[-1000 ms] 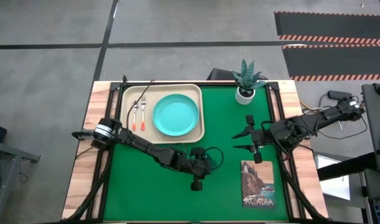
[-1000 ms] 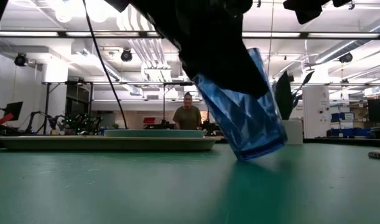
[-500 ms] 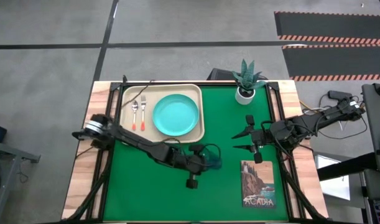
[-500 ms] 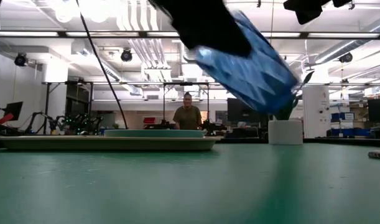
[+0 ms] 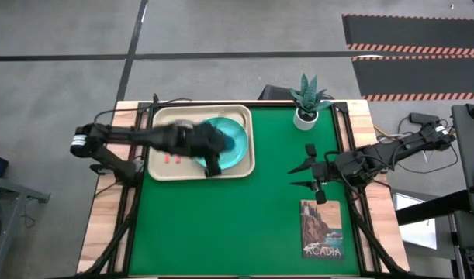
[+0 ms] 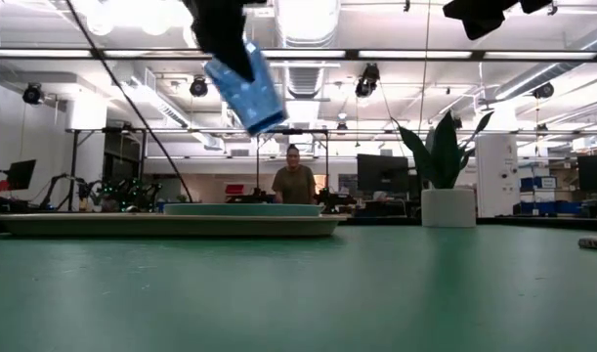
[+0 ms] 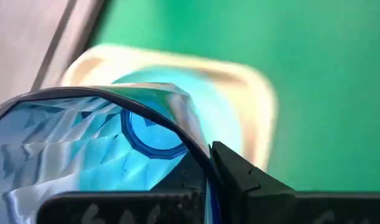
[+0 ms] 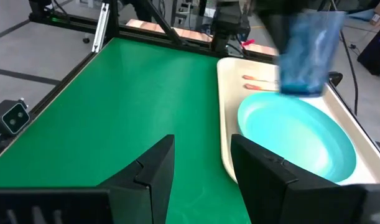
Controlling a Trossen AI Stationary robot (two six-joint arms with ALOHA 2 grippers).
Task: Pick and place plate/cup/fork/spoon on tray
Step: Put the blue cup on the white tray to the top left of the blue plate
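Note:
My left gripper (image 5: 212, 147) is shut on the dark-blue translucent cup (image 6: 244, 88), high above the beige tray (image 5: 160, 169) and the turquoise plate (image 5: 235, 147) lying in it. The cup also shows in the right wrist view (image 8: 306, 53) and the left wrist view (image 7: 84, 149). The fork and spoon lie in the tray left of the plate; only their orange-red handle ends (image 8: 258, 82) show. My right gripper (image 5: 305, 175) is open and empty over the table's right half. My left gripper holds the cup by its wall at the rim (image 7: 199, 158). One finger (image 7: 239, 177) is outside the wall; the other seems to be inside, seen through the wall. The fingers come from above. The cup hangs tilted below them, clear of tray and plate (image 6: 247, 98).
A white pot with a green plant (image 5: 306, 116) stands at the far right. The "Acadia" picture card (image 5: 322, 229) lies near the front right. A person (image 6: 295, 186) stands in the room behind the table. The green mat (image 5: 221, 225) is bare in the middle.
My left gripper has lifted the cup from the middle of the table, where it stood tilted with its base low, and has carried it up and toward the far left, over the tray and plate. The cup stays tilted in the hold.

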